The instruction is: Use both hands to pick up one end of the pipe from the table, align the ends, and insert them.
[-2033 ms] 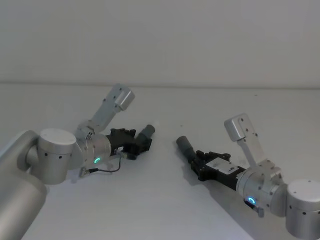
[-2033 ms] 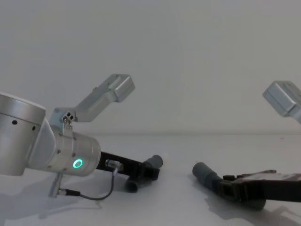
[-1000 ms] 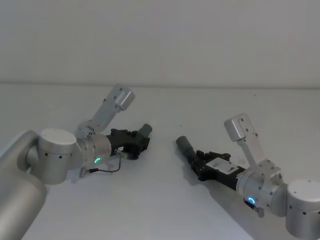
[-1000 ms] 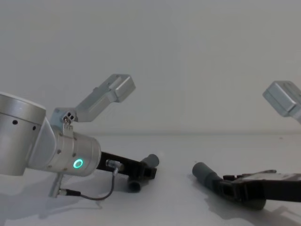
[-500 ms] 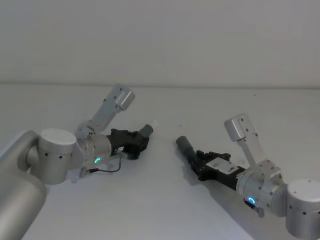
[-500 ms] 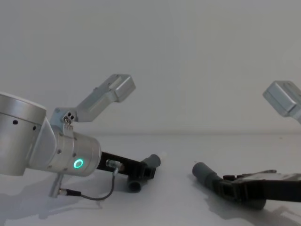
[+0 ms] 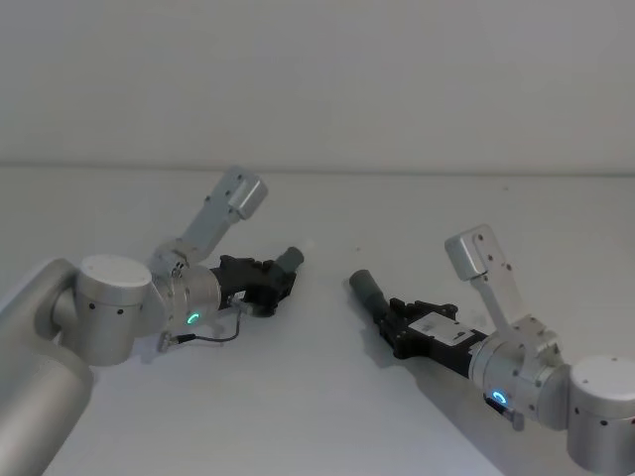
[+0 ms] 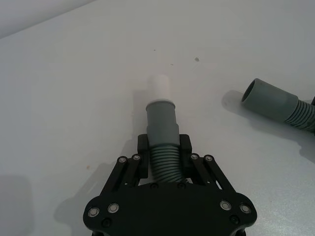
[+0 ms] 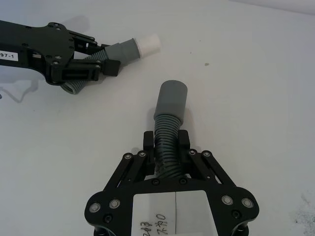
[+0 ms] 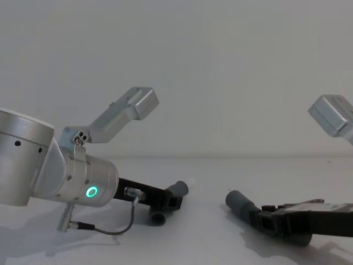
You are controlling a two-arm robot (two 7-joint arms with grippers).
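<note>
The black, angular left gripper [image 8: 164, 146] is closed around the ribbed part of the short dark grey flexible hose piece [image 8: 165, 167], just behind its smooth grey cuff [image 8: 161, 115]. A plain white tip [image 8: 160, 88] sticks out of this cuff. The right gripper [image 9: 166, 141] is closed in the same way on the ribs of the other dark grey hose piece [image 9: 166, 157], behind its wider open cuff [image 9: 172, 101]. Both pieces are low over the matte white table [image 7: 317, 407], near its middle. I cannot tell whether they touch it.

The step in hand seems to be the grasp. To align the ends well later, I judge each wrist should turn until both axes make one line at the same height. Only then should the gap close. A skew push would probably bend the ribs instead of seating the tip.

In the head view the left piece runs from near-left to far-right, its tip pointing right and slightly far. The right piece runs from near-right to far-left, its mouth pointing left and far. The two ends are apart and stand at an angle to each other.
</note>
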